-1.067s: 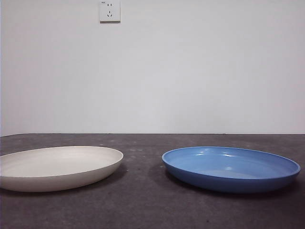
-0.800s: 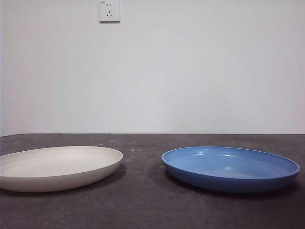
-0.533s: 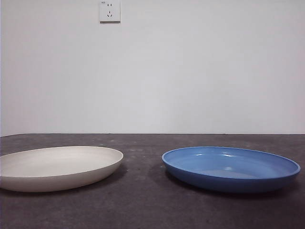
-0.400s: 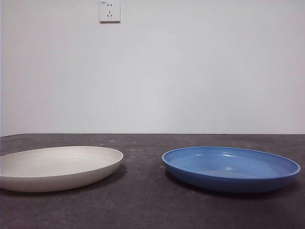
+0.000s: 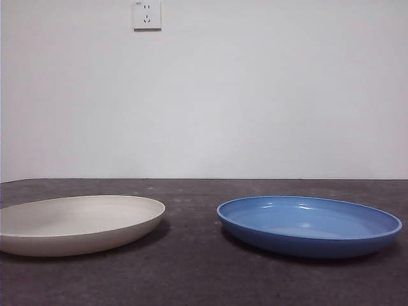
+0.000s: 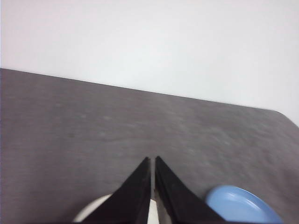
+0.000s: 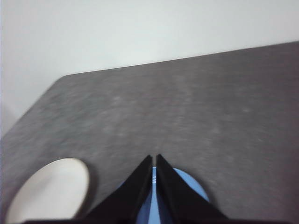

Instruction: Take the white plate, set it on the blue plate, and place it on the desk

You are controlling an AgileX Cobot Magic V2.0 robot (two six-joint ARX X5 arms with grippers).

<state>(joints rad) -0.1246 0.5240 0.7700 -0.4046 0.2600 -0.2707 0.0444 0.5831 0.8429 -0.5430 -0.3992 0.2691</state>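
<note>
The white plate lies on the desk at the left of the front view. The blue plate lies on the desk to its right, a gap between them. Neither arm shows in the front view. My left gripper is shut and empty, high above the desk; the white plate and the blue plate show partly beside its jaws. My right gripper is shut and empty, also high; the blue plate lies partly behind its jaws and the white plate shows off to one side.
A pale wall stands behind the desk, with a white socket high on it. The desk's far edge meets the wall. A rounded desk corner shows in the right wrist view.
</note>
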